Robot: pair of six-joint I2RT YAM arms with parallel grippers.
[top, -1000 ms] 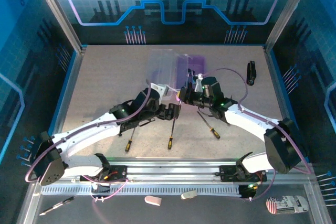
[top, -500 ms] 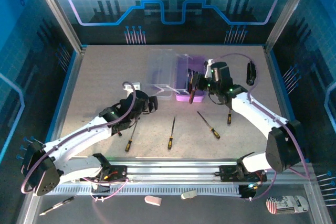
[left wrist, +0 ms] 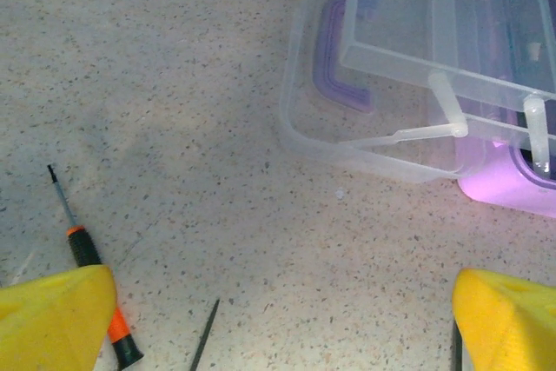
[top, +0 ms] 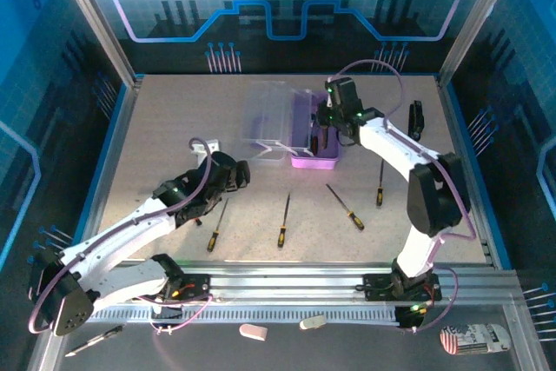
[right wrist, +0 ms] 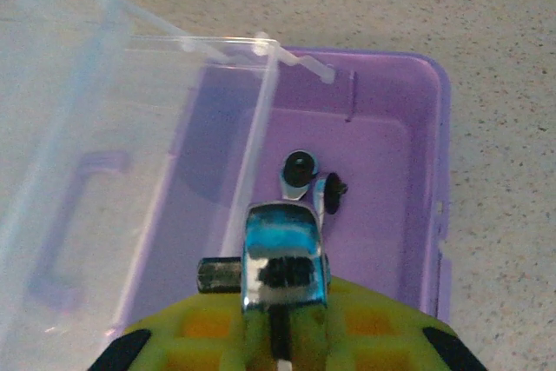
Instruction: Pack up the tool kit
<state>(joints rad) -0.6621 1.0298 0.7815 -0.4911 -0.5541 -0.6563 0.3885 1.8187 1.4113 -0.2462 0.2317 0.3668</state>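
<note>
Right gripper (top: 320,135) has swung from mid-table to over the case (top: 295,128), clamped on a shiny metal tool (right wrist: 283,258) above the open purple base (right wrist: 440,128). Left gripper (top: 240,171) has pulled back left, jaws wide apart and holding nothing, near the clear lid (left wrist: 391,41). Five screwdrivers (top: 283,220) lie on the table (top: 174,128), just in front of the case.

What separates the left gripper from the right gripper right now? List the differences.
1. The left gripper stands wide open; the right gripper is shut on a shiny metal tool.
2. The left gripper is empty over the table near an orange-black screwdriver; the right gripper hangs above the purple base.
Shared: both have yellow fingers.
</note>
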